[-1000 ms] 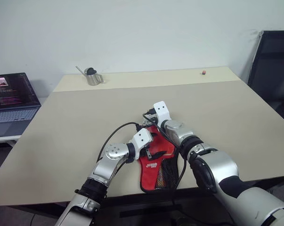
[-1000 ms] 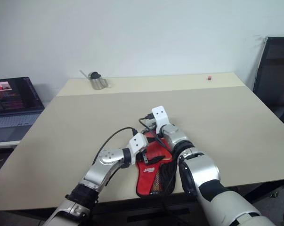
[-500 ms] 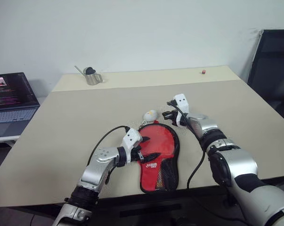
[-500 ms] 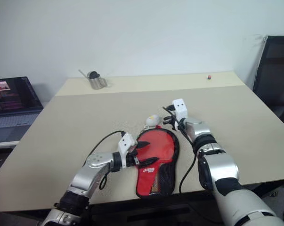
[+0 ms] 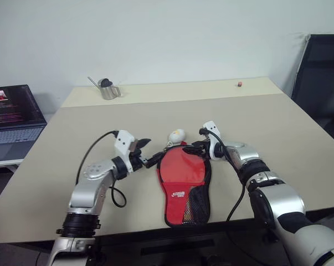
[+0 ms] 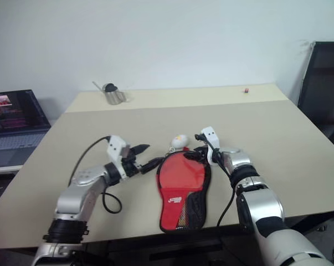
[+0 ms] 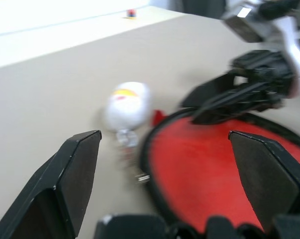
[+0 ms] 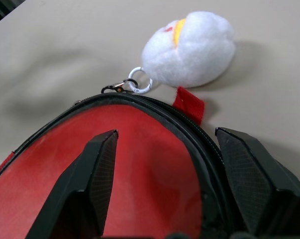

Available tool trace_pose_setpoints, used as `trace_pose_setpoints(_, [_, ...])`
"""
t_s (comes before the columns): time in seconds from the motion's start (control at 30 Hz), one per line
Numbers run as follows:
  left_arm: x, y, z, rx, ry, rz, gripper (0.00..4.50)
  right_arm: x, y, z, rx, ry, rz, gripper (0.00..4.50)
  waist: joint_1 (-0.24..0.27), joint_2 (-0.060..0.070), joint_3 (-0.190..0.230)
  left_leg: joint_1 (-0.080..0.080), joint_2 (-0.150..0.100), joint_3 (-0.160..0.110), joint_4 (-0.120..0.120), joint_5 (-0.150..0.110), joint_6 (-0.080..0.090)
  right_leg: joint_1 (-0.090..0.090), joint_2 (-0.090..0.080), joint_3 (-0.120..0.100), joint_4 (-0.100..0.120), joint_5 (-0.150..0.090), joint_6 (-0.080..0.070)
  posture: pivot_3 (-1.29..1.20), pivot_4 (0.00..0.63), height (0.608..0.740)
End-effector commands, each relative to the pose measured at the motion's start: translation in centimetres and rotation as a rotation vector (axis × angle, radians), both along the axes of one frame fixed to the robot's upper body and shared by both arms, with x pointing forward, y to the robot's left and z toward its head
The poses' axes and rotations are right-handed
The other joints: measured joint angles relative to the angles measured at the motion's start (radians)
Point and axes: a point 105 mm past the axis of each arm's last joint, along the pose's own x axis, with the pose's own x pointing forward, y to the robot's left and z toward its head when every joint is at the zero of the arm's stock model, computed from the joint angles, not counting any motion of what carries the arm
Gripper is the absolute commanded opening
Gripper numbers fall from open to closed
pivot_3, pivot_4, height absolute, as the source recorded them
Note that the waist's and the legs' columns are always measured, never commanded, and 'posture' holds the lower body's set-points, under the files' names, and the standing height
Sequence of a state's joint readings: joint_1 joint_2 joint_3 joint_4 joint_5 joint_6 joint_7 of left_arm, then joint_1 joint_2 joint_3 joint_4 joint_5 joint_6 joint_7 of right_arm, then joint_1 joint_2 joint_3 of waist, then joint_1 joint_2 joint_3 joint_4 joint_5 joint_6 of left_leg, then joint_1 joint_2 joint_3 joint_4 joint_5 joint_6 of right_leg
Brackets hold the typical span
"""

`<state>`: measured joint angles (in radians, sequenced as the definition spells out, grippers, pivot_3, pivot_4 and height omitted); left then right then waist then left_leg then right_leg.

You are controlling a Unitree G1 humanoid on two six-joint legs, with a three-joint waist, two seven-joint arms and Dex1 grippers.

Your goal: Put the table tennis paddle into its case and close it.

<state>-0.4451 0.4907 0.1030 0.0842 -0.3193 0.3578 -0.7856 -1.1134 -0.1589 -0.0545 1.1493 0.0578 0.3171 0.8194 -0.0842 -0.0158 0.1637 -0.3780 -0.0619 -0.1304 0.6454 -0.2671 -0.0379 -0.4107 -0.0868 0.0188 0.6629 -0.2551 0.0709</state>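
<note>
The case (image 5: 184,183) lies flat on the bench (image 5: 266,127) at its 6 o'clock edge, red face up, its rim looking zipped shut around the paddle. Both arms have drawn off it: the right claw (image 5: 197,145), lately clenched, now gapes empty at its 1 o'clock rim, the left claw (image 5: 145,154) spread empty at 10 o'clock. The white ball (image 5: 176,135) hangs off the top, so the task looks about done.

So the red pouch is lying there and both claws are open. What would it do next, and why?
Probably check the zip: the case lies flat, looking closed around its round end, with the left gripper and right gripper open beside it, holding nothing.
</note>
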Motion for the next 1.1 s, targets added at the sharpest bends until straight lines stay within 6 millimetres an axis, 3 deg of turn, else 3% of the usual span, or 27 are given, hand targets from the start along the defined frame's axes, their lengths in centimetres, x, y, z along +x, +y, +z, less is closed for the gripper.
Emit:
trace_pose_setpoints(0.03, [-0.3,1.3,1.2,-0.008,-0.020,-0.002,4.50,0.6,0.2,1.0,-0.030,-0.050,-0.010,3.41,0.000,0.000,0.000,0.000,0.000,0.000,0.000,0.000,-0.001,0.000,0.000,0.000,0.000,0.000,0.000,0.00,0.150,0.740])
trace_pose_setpoints(0.2, [-0.4,1.9,1.2,0.010,-0.016,0.003,4.50,0.5,0.2,0.4,-0.079,-0.047,0.014,3.41,0.001,0.000,0.000,0.000,0.000,0.000,0.000,0.001,-0.002,0.000,0.000,0.000,-0.001,0.000,0.000,0.00,0.150,0.740])
trace_pose_setpoints(0.4, [-0.7,1.6,0.9,0.022,-0.009,-0.007,4.50,-1.8,1.3,-0.6,-0.095,0.002,0.240,3.41,-0.001,0.000,0.000,0.000,0.000,0.000,0.000,0.001,-0.002,0.000,0.000,0.000,-0.001,0.000,0.000,0.00,0.150,0.740])
trace_pose_setpoints(0.7, [-0.4,1.1,0.8,0.029,-0.004,-0.021,4.50,-1.7,1.6,-0.4,-0.087,-0.027,0.239,3.41,-0.002,0.000,0.000,0.000,0.000,0.000,0.000,0.001,-0.003,-0.001,0.000,0.000,-0.001,0.000,0.000,0.00,0.150,0.740])
trace_pose_setpoints(0.93, [-1.0,-1.0,0.3,0.064,0.012,-0.132,4.50,-0.5,-0.1,2.9,-0.073,-0.098,0.208,3.41,-0.001,0.000,0.000,-0.001,0.000,0.000,0.000,0.001,-0.003,-0.001,0.000,0.000,-0.001,0.000,0.000,0.00,0.150,0.740])
trace_pose_setpoints(1.1, [-1.5,-2.5,-0.6,0.095,0.034,-0.213,4.50,-1.6,-0.2,5.5,0.016,-0.115,0.298,3.41,0.000,0.000,0.000,-0.002,0.000,0.000,0.000,0.001,-0.003,-0.001,0.000,-0.001,-0.001,0.000,0.000,0.00,0.150,0.740])
